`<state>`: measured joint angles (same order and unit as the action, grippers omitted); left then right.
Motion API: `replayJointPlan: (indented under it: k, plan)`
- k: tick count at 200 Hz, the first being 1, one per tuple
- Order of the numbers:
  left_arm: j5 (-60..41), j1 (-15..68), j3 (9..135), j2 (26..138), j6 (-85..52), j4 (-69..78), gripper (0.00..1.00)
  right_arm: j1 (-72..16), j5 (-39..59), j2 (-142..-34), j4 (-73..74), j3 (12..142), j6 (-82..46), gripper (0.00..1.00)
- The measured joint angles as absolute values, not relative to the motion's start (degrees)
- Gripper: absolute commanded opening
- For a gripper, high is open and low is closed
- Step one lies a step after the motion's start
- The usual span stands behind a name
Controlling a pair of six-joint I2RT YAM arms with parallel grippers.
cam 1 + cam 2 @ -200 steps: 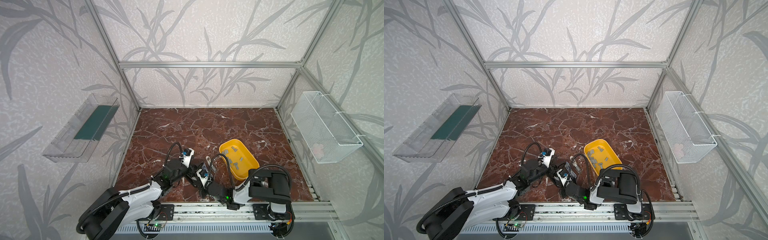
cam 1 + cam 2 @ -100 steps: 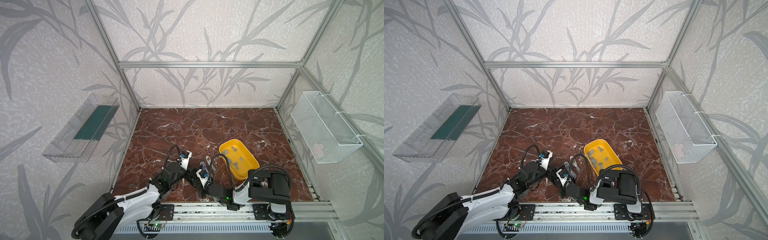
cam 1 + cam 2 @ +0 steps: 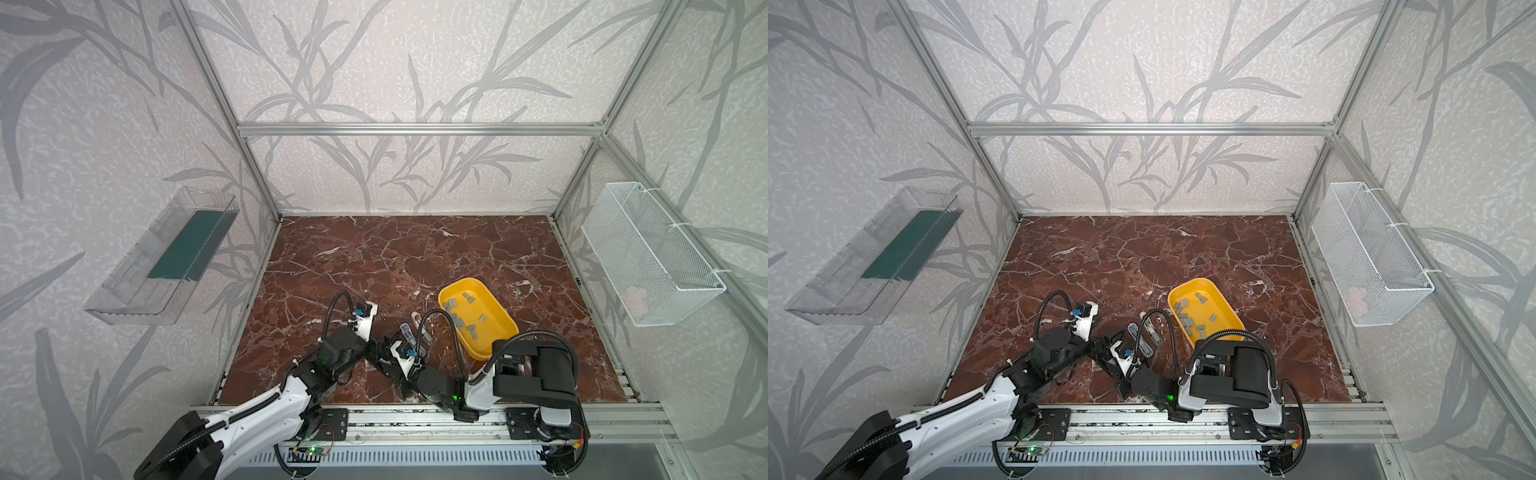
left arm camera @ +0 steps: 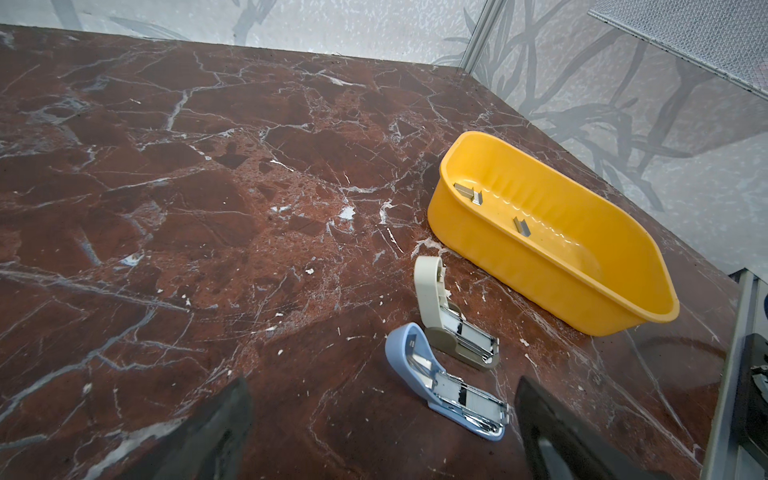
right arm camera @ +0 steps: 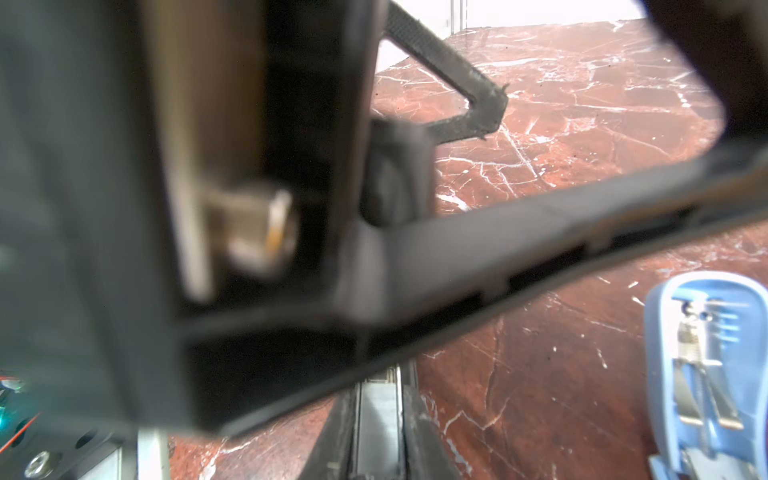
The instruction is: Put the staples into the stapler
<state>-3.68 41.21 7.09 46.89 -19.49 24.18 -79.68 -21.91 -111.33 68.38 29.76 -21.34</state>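
Note:
Two small staplers lie hinged open on the marble floor, a blue stapler [image 4: 444,395] [image 3: 408,335] and a beige stapler [image 4: 451,324] [image 3: 420,328]. Loose staples [image 3: 459,321] [image 4: 469,193] lie in the yellow tray [image 3: 462,281] [image 4: 519,262] just beyond them. My left gripper [image 4: 382,436] [image 3: 380,348] is open wide, low over the floor, with the blue stapler close to its right finger and nothing between its fingers. My right gripper [image 5: 378,419] is shut on a grey strip of staples. The left gripper's black body blocks most of the right wrist view, where the blue stapler [image 5: 706,365] shows at one side.
The two arms meet closely near the front rail [image 3: 415,419]. A white wire basket [image 3: 648,257] hangs on the right wall. A clear shelf [image 3: 166,262] hangs on the left wall. The marble floor [image 3: 395,257] stretches behind the tray.
The left gripper's jaws have spread to full width and its arm has drawn slightly back toward the front. The right arm has stayed in place.

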Motion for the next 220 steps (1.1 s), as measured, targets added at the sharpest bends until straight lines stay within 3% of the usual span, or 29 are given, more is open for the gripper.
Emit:
replayJointPlan:
  k: [65,103,150,220]
  plan:
    - [-2.1,41.2,8.3,42.4,-24.3,19.8,0.99,-79.9,-22.0,-111.7,68.7,29.6,-21.4,0.26]
    - [1.8,41.9,8.6,39.6,-26.1,17.3,0.99,-79.8,-21.9,-111.7,67.9,29.5,-21.2,0.44]
    - [6.1,42.2,7.9,37.3,-28.1,16.9,0.99,-80.0,-21.5,-110.3,65.7,28.4,-20.4,0.55]
    - [12.1,42.2,7.2,37.5,-29.2,13.6,0.99,-80.9,-21.6,-101.2,62.3,27.5,-19.3,0.54]
